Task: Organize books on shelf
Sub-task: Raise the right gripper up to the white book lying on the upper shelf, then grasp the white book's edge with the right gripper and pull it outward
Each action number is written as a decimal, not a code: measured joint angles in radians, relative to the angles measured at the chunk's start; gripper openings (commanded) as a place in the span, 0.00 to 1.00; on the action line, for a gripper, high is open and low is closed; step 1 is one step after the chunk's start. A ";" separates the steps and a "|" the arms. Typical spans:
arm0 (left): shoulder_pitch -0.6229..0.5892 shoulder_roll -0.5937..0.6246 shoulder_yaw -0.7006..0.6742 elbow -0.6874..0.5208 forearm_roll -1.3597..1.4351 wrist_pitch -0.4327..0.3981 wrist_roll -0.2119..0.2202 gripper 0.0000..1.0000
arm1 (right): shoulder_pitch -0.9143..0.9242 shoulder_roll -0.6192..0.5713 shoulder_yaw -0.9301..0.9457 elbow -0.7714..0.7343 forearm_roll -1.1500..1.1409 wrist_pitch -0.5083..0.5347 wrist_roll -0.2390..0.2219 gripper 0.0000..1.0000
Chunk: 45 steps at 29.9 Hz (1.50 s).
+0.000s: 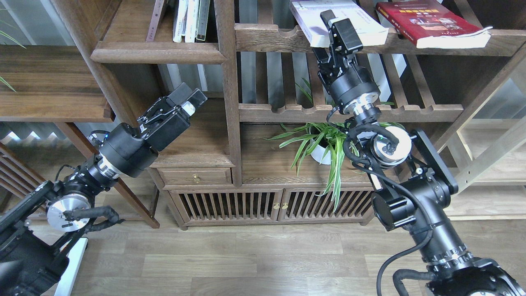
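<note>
While my right hand reaches up at the front edge of the white book on the slatted shelf, I cannot tell whether its fingers grip it. Just right lies the red book; my left hand hangs shut, empty

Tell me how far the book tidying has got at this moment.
Little looks done: the white book and red book lie flat on the slatted shelf, while the solid shelf holds only thin upright books. In hand: the right gripper is at the white book's front edge, jaws apart, no grip visible. The left gripper hangs empty. Moving both books remains.
</note>
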<state>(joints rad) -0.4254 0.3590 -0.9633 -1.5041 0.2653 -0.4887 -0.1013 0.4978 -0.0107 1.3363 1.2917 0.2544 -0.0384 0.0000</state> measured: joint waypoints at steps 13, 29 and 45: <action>0.001 -0.002 -0.001 0.003 0.000 0.000 0.000 0.99 | 0.032 -0.071 0.039 0.012 0.022 -0.109 -0.002 0.92; 0.000 -0.008 -0.001 0.008 0.000 0.000 0.000 0.99 | 0.032 -0.097 0.032 0.018 0.036 -0.117 -0.003 0.87; 0.000 -0.022 0.000 0.019 0.000 0.000 0.000 0.99 | 0.055 -0.094 0.027 0.018 0.036 -0.178 -0.004 0.70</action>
<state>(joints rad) -0.4252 0.3373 -0.9633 -1.4847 0.2655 -0.4887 -0.1013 0.5524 -0.1044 1.3637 1.3101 0.2900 -0.2160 -0.0043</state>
